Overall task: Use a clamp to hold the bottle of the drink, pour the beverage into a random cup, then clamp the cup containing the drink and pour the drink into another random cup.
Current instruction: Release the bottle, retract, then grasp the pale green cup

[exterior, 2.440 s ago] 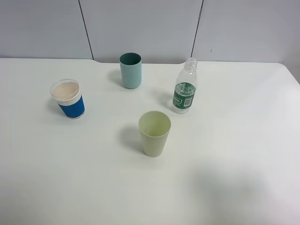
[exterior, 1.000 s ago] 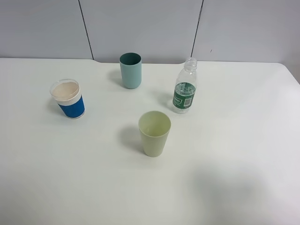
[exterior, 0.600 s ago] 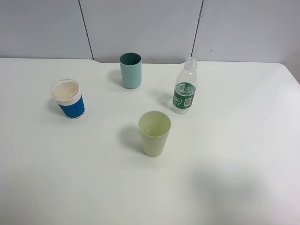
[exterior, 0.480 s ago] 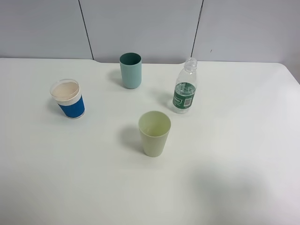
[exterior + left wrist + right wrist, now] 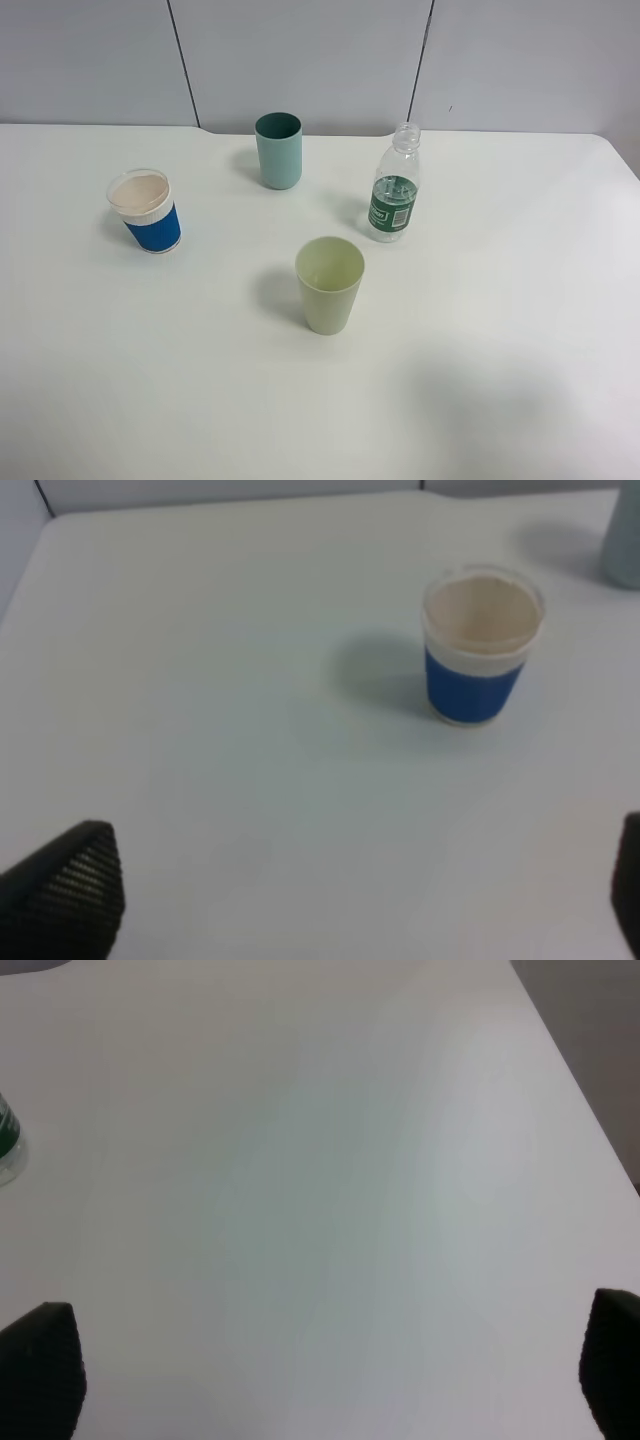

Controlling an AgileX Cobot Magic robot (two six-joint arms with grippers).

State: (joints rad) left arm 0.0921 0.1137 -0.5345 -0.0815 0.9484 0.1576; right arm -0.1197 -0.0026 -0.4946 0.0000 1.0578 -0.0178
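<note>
Plainly: one bottle (image 5: 394,185), three cups (image 5: 329,285) (image 5: 146,212) (image 5: 278,150) (left end effector (image 5: 345,890), right end effector (image 5: 325,1365) released).

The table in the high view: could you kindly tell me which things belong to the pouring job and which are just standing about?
Belongs to the job: small clear plastic bottle with a dark green label; pale yellow-green tapered plastic cup; paper cup with a ribbed blue sleeve; left gripper and right gripper, both open.
Just standing about: dark teal straight-sided cup.
</note>
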